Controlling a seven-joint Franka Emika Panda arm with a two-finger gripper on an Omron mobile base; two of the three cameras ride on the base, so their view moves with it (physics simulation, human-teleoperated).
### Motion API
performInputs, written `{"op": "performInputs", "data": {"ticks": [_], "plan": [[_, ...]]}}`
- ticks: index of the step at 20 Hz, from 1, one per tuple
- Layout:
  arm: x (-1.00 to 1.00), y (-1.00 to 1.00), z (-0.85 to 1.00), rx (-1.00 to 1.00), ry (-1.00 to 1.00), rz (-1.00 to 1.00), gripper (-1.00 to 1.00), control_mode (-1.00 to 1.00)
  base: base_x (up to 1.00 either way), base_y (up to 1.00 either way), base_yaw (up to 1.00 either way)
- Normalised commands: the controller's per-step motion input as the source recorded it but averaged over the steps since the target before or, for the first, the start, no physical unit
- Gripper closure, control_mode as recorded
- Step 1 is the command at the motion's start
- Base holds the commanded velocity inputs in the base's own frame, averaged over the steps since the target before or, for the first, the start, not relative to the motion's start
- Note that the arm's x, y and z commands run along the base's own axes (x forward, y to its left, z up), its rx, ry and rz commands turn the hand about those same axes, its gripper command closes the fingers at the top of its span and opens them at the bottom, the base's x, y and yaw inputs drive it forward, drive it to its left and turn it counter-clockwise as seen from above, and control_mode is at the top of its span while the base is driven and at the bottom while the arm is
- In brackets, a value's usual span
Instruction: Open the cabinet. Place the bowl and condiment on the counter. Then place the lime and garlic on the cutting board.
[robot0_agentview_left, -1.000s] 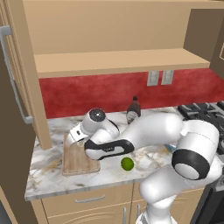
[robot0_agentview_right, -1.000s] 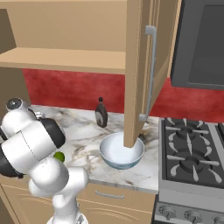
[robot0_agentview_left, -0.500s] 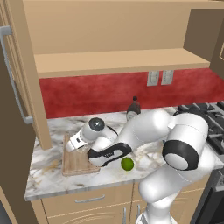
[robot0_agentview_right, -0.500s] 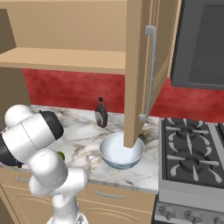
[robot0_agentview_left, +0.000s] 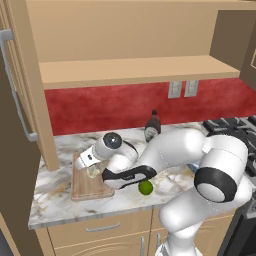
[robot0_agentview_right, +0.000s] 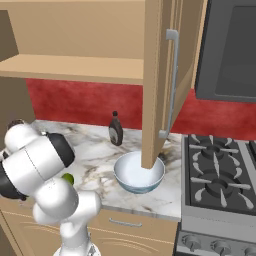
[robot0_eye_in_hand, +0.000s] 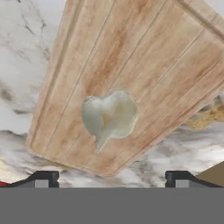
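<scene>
From the left base view my gripper (robot0_agentview_left: 91, 169) hangs over the board (robot0_agentview_left: 87, 181) at the counter's (robot0_agentview_left: 50, 200) left end, lime (robot0_agentview_left: 145, 187) off its right edge; right base view, lime (robot0_agentview_right: 67, 178) half hidden behind my arm; hand view, jaws wide, garlic (robot0_eye_in_hand: 109, 116) free on the board (robot0_eye_in_hand: 144, 65).

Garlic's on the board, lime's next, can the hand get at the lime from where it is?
Probably yes. The hand hangs open over the cutting board; the lime lies close by on bare counter, though under the arm's own forearm.

Pale grey-white garlic (robot0_eye_in_hand: 109, 116) on light brown grained cutting board (robot0_eye_in_hand: 144, 57); bright green lime (robot0_agentview_left: 145, 187).
</scene>
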Motion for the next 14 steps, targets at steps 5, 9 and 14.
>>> {"op": "performInputs", "data": {"ticks": [5, 9, 14], "plan": [[-0.21, -0.12, 0.7, 0.0, 0.0, -0.01, -1.0, -1.0, 0.0, 0.0, 0.0], [-0.82, -0.56, 0.39, 0.03, 0.14, -0.09, -1.0, -1.0, 0.0, 0.0, 0.0], [-0.82, -0.6, 0.0, 0.0, 0.23, -0.17, -1.0, -1.0, 0.0, 0.0, 0.0]]}}
